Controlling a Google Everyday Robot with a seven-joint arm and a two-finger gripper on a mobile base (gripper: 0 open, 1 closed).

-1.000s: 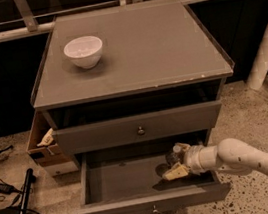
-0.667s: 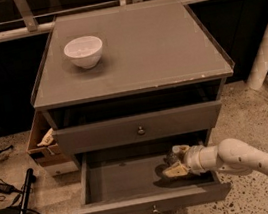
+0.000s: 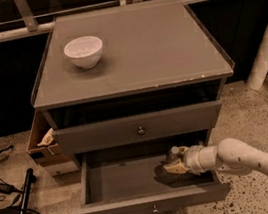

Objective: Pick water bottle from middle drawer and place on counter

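Note:
The middle drawer (image 3: pixel 120 179) is pulled open, showing its flat grey floor. My gripper (image 3: pixel 172 164) is inside it at the right end, with the white arm (image 3: pixel 243 155) reaching in from the right. A small pale top (image 3: pixel 174 150) at the gripper may be the water bottle's cap. The rest of the bottle is hidden by the gripper. The counter (image 3: pixel 144 46) is the grey cabinet top above.
A white bowl (image 3: pixel 83 51) stands on the counter's back left. The drawer above (image 3: pixel 141 130) with a round knob is slightly open. A cardboard box (image 3: pixel 41 144) sits left of the cabinet, with cables (image 3: pixel 5 190) on the floor. A white post (image 3: pixel 266 47) stands at the right.

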